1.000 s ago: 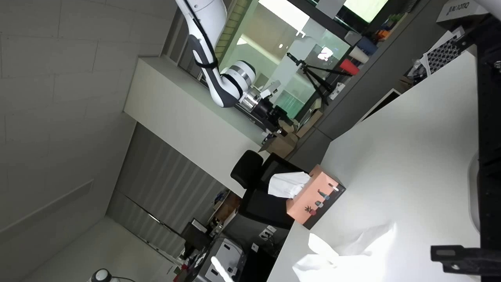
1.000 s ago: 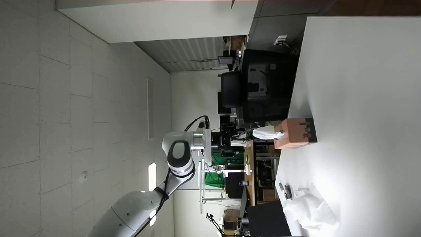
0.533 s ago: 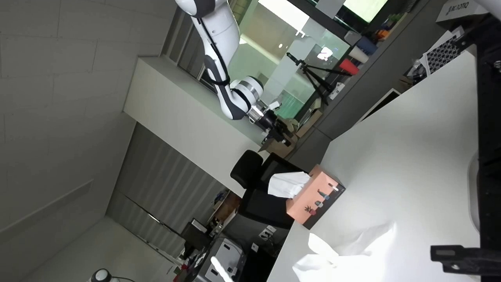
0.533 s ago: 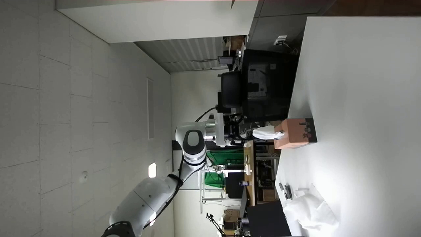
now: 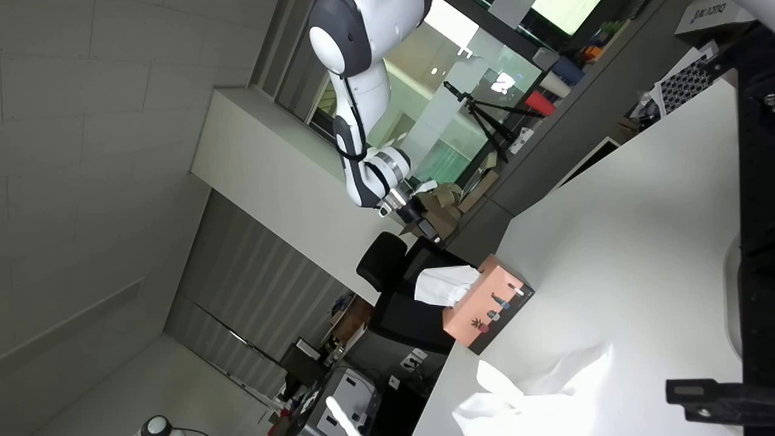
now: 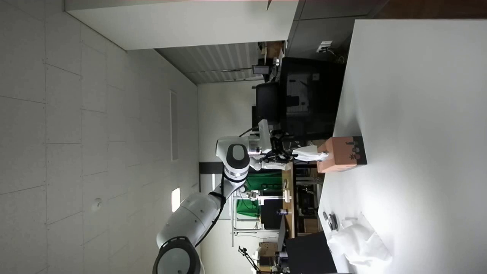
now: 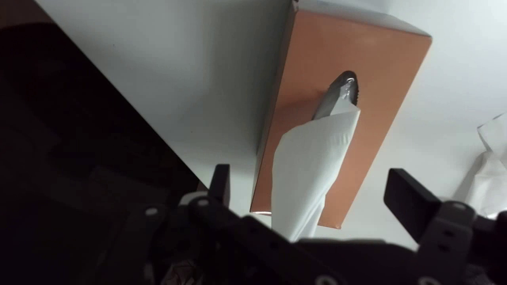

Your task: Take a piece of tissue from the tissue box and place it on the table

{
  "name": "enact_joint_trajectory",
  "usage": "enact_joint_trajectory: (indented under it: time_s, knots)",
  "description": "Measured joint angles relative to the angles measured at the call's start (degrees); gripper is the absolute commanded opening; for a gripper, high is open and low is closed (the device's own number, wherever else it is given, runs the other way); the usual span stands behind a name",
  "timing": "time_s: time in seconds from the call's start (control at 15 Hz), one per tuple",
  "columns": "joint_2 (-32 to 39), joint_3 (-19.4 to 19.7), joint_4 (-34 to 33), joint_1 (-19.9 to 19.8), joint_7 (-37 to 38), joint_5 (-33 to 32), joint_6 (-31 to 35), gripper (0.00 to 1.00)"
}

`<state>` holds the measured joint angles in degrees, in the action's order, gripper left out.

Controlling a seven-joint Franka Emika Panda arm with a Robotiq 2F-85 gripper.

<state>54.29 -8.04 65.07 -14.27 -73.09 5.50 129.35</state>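
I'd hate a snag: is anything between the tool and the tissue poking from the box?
Nothing visible. In the wrist view, the open tool frames the piece of tissue, whose end is hidden; the crumpled tissue heap lies to one side.

There's the box (image 7: 380,91), tissue (image 7: 309,174) up out of its top, showing between my fingers (image 7: 412,202) in the wrist view. The box stands near an edge of the worktop (image 6: 426,95), chair (image 6: 267,102) beyond that edge. And in both exterior views, it's between a worktop corner and the heap (image 6: 359,245)!
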Motion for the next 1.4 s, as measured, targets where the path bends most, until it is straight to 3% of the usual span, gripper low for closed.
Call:
enact_joint_trajectory:
  time_s: [0.4,0.67,1.27,1.33,1.4]
  knots:
    - [9.9,-3.4,-14.8,0.3,-11.3,1.6,-5.4,1.0]
    - [15.1,-5.7,-23.2,0.4,-8.8,8.4,-11.2,1.0]
    - [21.6,-7.9,-31.1,1.3,-4.8,13.0,-9.0,1.0]
    - [21.9,-8.0,-31.3,1.4,-4.4,13.0,-9.3,0.83]
    - [22.1,-8.0,-31.4,1.4,-3.6,13.0,-10.0,0.74]
